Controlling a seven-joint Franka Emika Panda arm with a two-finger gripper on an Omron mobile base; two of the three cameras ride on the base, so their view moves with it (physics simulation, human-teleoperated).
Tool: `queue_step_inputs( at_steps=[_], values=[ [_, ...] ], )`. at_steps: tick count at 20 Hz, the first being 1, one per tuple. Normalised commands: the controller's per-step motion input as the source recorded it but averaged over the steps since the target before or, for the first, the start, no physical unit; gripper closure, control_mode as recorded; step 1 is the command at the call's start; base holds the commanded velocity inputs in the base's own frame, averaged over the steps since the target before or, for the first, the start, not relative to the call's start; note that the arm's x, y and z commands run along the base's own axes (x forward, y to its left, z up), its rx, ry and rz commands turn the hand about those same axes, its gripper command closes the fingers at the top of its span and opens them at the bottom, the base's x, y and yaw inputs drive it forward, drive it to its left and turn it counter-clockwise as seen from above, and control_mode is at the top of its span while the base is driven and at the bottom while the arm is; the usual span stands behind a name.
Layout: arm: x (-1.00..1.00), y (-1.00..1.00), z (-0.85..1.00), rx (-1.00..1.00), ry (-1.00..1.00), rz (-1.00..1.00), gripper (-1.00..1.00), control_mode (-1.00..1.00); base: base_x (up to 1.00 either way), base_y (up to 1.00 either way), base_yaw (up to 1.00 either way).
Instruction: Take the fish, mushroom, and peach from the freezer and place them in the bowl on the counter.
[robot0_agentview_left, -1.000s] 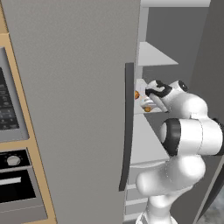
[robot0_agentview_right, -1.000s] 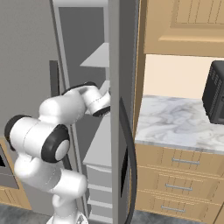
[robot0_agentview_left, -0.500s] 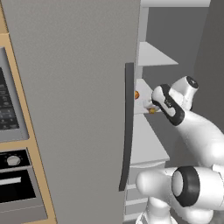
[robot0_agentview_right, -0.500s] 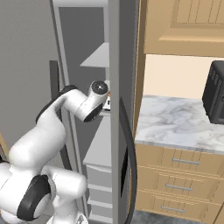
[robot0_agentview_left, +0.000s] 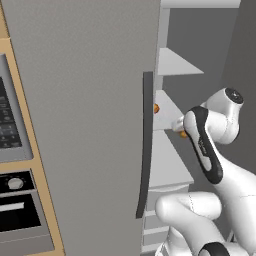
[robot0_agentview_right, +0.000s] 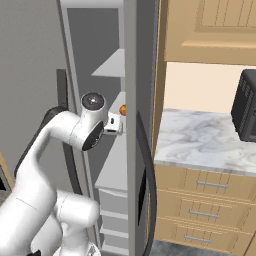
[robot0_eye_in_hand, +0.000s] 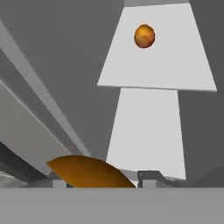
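Note:
The freezer (robot0_agentview_left: 80, 115) stands open, with white shelves (robot0_agentview_left: 167, 112) inside. The peach (robot0_eye_in_hand: 144, 36), a small orange ball, lies on a shelf ahead of the hand; it also shows as peach (robot0_agentview_left: 156, 107) and peach (robot0_agentview_right: 122, 109). My gripper (robot0_eye_in_hand: 103, 179) is shut on a tan-orange lump (robot0_eye_in_hand: 89, 173), which looks like the mushroom seen from its underside. The gripper (robot0_agentview_left: 179, 127) hangs just in front of the middle shelf, and the gripper (robot0_agentview_right: 114, 123) sits beside the freezer's inner wall. The fish and the bowl are out of view.
The freezer door's long dark handle (robot0_agentview_left: 145, 145) stands close to the left of the arm. The marble counter (robot0_agentview_right: 200, 140) lies to the right of the freezer, with a black appliance (robot0_agentview_right: 245, 107) on it and wooden drawers (robot0_agentview_right: 210, 200) below. An oven (robot0_agentview_left: 15, 210) sits at far left.
The arm's elbow has swung down and outward, and the hand has drawn back a little from the shelf with the orange lump in it. The peach has stayed on its shelf.

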Motion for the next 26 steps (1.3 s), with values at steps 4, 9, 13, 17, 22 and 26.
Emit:
queue_step_inputs(
  at_steps=[4,9,13,17,22,26],
  values=[
    [-0.74,0.02,0.00,-0.22,-0.01,-0.01,1.00,-1.00,0.00,0.00,0.00],
    [-0.26,0.09,0.26,-0.14,0.00,-0.10,1.00,-1.00,0.00,0.00,0.00],
    [-0.43,0.12,0.67,0.01,0.08,-0.17,1.00,-1.00,0.00,0.00,0.00],
    [-0.58,0.00,0.77,0.08,0.13,-0.16,1.00,-1.00,0.00,0.00,0.00],
    [-0.62,0.02,0.56,0.09,0.07,-0.04,1.00,-1.00,0.00,0.00,0.00],
    [-0.60,0.02,0.17,0.11,0.02,0.06,1.00,-1.00,0.00,0.00,0.00]
  ],
)
